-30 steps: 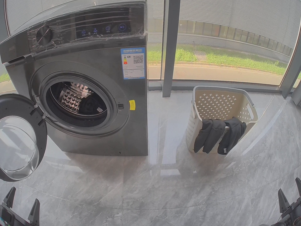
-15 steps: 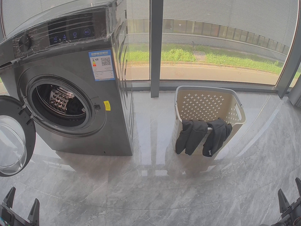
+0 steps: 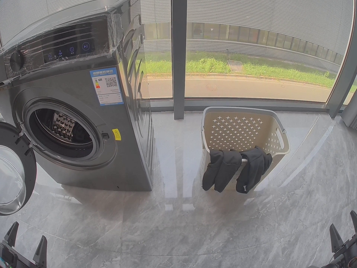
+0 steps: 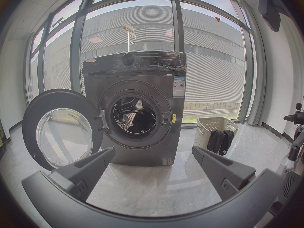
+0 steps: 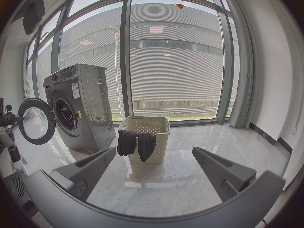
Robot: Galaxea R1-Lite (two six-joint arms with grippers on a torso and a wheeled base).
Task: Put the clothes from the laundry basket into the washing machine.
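Note:
A grey front-loading washing machine point(image 3: 74, 105) stands at the left, its round door point(image 3: 15, 172) swung wide and a dark garment lying in the drum point(image 4: 134, 119). To its right by the window sits a cream laundry basket point(image 3: 243, 131) with dark clothes point(image 3: 234, 168) draped over its near rim, also seen in the right wrist view point(image 5: 136, 143). My left gripper point(image 3: 26, 242) is low at the near left, open and holding nothing. My right gripper point(image 3: 346, 231) is low at the near right, open, far from the basket point(image 5: 148, 127).
Glossy grey marble floor point(image 3: 178, 227) stretches between me and both items. Floor-to-ceiling windows with a dark pillar point(image 3: 178, 49) run behind the machine and basket. A curtain point(image 5: 243, 79) hangs at the far right wall.
The whole head view has shifted: the machine and basket now sit further left and slightly lower in frame, so the camera has moved sideways to the right. Both grippers have moved along with it, still open.

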